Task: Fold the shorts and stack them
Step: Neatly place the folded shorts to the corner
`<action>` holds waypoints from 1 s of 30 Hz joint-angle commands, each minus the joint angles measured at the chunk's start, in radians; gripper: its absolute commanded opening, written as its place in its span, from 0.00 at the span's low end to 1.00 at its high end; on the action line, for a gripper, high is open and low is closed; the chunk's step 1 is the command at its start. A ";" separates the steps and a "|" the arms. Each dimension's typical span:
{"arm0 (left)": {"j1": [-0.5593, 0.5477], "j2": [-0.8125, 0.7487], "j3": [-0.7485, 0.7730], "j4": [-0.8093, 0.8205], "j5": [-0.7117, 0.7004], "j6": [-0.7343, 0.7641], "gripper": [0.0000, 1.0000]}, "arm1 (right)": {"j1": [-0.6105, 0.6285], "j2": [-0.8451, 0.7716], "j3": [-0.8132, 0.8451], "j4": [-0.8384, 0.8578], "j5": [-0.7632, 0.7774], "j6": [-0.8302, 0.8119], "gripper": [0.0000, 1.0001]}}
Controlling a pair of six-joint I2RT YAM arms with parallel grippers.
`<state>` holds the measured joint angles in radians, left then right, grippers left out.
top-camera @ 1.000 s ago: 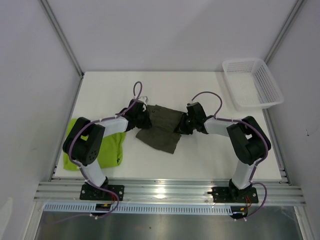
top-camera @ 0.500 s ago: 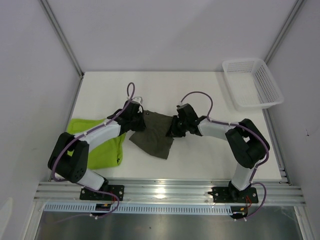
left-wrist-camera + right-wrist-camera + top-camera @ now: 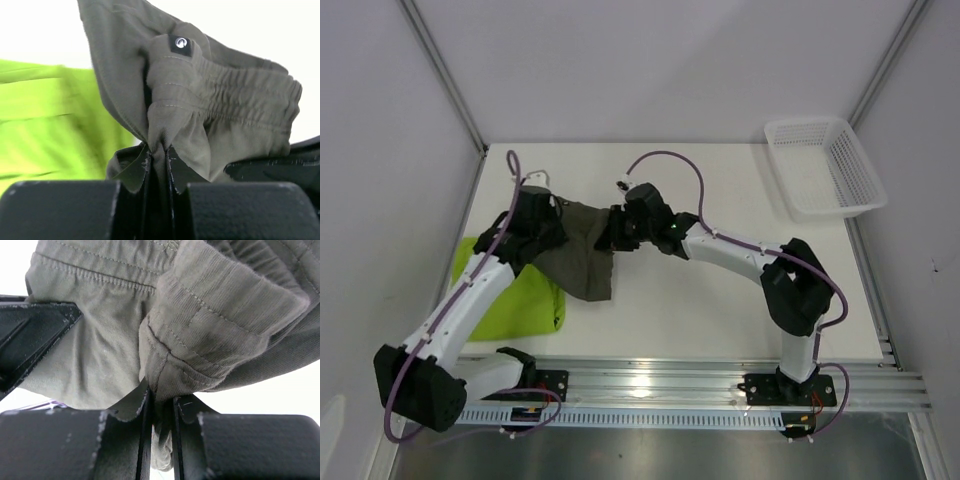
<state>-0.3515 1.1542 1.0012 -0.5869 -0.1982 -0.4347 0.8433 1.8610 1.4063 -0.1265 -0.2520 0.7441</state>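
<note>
The left gripper's fingers are pinched almost together, with only a thin fold of the olive shorts between them, near the gathered elastic waistband and a small round stud. The right gripper's fingers are just as narrow, clamped on another bunched hem of the same pair, and cloth hangs out below them. In each wrist view the other gripper shows as a black shape at the edge, close by, so the two grips are near each other on the waistband. From above, the olive pair sits between the two grippers over the left-middle of the table. Its loose part droops toward the near edge, just beside the green shorts; I cannot tell whether the two pairs touch. The green pair lies flat at the near left of the table, partly under the left arm. The right arm reaches far across to the left. There are two arms, two grippers, two pairs of shorts and one white basket, which stands at the far right corner, well apart from the shorts.
</note>
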 commanded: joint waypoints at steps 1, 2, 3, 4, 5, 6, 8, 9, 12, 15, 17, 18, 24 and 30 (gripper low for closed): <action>0.091 -0.109 0.056 -0.091 -0.024 -0.002 0.00 | 0.054 0.046 0.141 0.050 -0.035 -0.002 0.00; 0.136 -0.123 0.057 -0.120 -0.018 0.002 0.00 | 0.069 0.081 0.166 0.065 -0.046 0.004 0.00; 0.161 -0.134 0.059 -0.132 -0.015 0.007 0.00 | 0.080 0.096 0.210 0.073 -0.059 0.008 0.00; 0.183 -0.157 0.054 -0.143 -0.015 0.011 0.00 | 0.089 0.113 0.227 0.088 -0.066 0.011 0.00; 0.234 -0.166 0.051 -0.152 -0.014 0.022 0.00 | 0.109 0.145 0.244 0.115 -0.067 0.020 0.00; 0.264 -0.175 0.040 -0.169 0.000 0.025 0.00 | 0.118 0.161 0.261 0.116 -0.067 0.024 0.00; 0.348 -0.200 0.021 -0.174 0.025 0.040 0.00 | 0.140 0.210 0.307 0.175 -0.076 0.040 0.00; 0.396 -0.205 0.010 -0.179 0.054 0.042 0.00 | 0.158 0.225 0.319 0.186 -0.076 0.043 0.00; 0.509 -0.209 -0.006 -0.179 0.108 0.059 0.00 | 0.187 0.286 0.358 0.243 -0.081 0.066 0.00; 0.592 -0.208 -0.025 -0.171 0.140 0.079 0.00 | 0.204 0.351 0.416 0.266 -0.086 0.074 0.00; 0.640 -0.195 -0.041 -0.160 0.183 0.088 0.00 | 0.221 0.383 0.460 0.237 -0.081 0.061 0.00; 0.646 -0.186 -0.053 -0.153 0.190 0.094 0.00 | 0.224 0.398 0.499 0.225 -0.073 0.057 0.00; 0.694 -0.136 -0.110 -0.146 0.120 0.117 0.00 | 0.237 0.506 0.588 0.208 -0.088 0.073 0.00; 0.743 -0.111 -0.107 -0.142 0.109 0.133 0.04 | 0.243 0.535 0.608 0.194 -0.073 0.075 0.00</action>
<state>0.3679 1.0275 0.8761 -0.7490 -0.0757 -0.3271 1.0756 2.4008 1.9465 0.0212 -0.3225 0.8131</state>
